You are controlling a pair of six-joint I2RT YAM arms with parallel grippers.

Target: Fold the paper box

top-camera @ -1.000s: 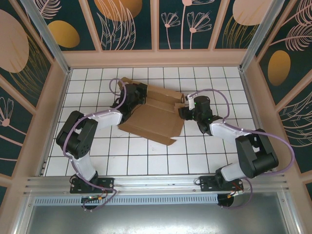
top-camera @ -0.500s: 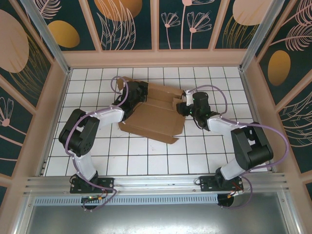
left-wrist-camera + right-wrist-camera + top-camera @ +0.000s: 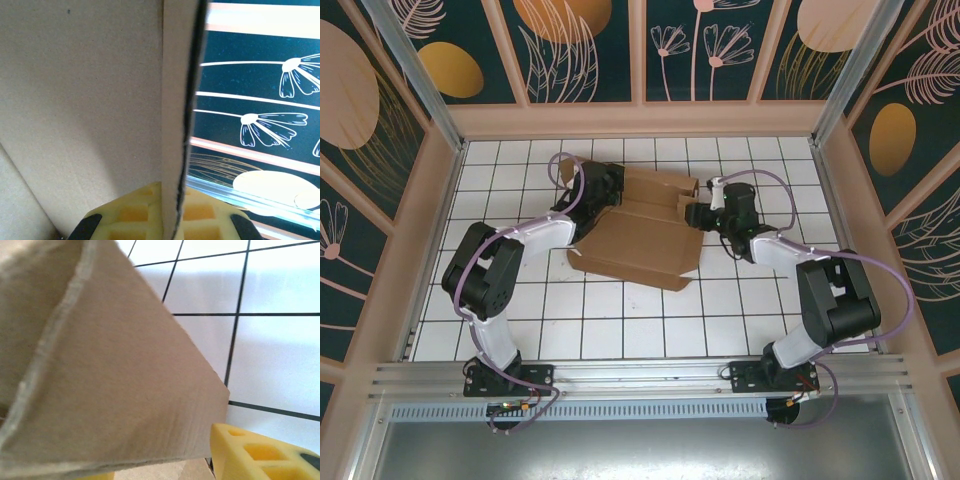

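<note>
Bright, even light; the paper box looks soft, perhaps defocused, close-up.

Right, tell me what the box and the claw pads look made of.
Box: brown cardboard, matte and uncoated; the left wrist view shows a thin, rough cut edge and a faintly fibrous face. Pads: yellow, smooth, probably moulded plastic or rubber, with a grid of square recesses; how hard they are can't be told.
</note>
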